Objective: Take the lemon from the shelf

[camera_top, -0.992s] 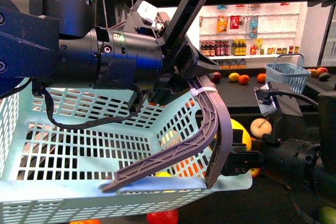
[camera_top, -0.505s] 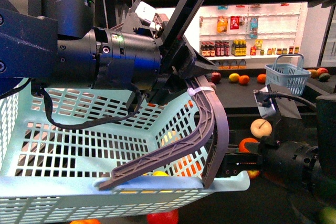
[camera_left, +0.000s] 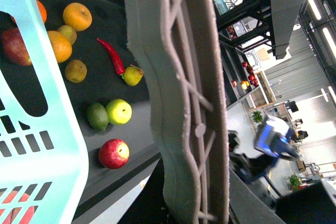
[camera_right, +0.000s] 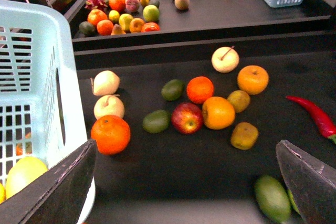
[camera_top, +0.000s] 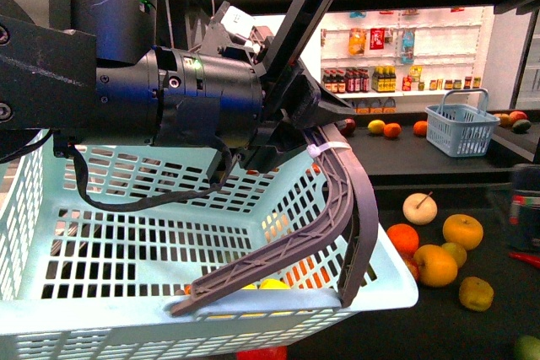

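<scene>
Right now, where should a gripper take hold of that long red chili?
Probably around the middle of the red chili, coming straight down from above, jaws across its narrow width: it lies flat on the shelf, long and thin.

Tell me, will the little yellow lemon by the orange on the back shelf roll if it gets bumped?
Probably: the lemon looks rounded and lies loose on the flat shelf, so a nudge could roll it. Its skin looks smooth, so it might slip. Being small, it's likely light.
</scene>
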You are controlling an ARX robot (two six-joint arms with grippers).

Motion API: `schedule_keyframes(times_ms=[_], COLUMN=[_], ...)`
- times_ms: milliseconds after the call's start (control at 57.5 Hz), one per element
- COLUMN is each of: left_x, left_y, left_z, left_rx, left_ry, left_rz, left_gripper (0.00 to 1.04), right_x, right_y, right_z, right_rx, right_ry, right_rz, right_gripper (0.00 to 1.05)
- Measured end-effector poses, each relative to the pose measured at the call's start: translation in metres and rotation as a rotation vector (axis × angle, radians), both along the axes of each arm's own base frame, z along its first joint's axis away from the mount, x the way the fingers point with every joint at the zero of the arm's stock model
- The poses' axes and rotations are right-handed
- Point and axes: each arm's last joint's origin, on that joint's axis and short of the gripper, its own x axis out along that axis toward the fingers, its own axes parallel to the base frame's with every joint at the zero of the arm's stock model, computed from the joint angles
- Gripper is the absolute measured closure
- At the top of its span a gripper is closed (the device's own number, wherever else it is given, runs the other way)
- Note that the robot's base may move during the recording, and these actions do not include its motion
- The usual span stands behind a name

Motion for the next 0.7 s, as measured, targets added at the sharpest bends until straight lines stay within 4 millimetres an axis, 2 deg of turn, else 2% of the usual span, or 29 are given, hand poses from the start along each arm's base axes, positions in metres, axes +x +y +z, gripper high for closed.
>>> schedule_keyframes(times_ms=[191, 278, 383, 505, 696], left_x=[0.0, 0.0, 0.0, 0.0, 0.0], left_y=[0.0, 0.0, 0.0, 0.0, 0.0], left_z=[0.0, 0.0, 0.0, 0.0, 0.0], left_rx=[0.001, 0.0, 0.0, 0.0, 0.0], left_ry=[-0.001, 0.0, 0.0, 0.001, 0.001], left_rz=[0.003, 0.002, -0.001, 0.0, 0.004], left_gripper=[0.95, 0.95, 0.95, 0.95, 0.95], right_x=[-0.074, -0.109, -0.148, -0.169, -0.171], right_y=[-0.027, -0.036, -0.03, -0.019, -0.005], right_z=[0.016, 0.026, 0.029, 0.026, 0.011], right_rx=[-0.044, -0.047, -0.064, -0.09, -0.095], right_ry=[-0.002, -0.071, -0.103, -0.159, -0.161], right_rz=[-0.007, 0.042, 0.057, 0.03, 0.037], right_gripper=[0.02, 0.16, 0.36, 0.55, 0.86])
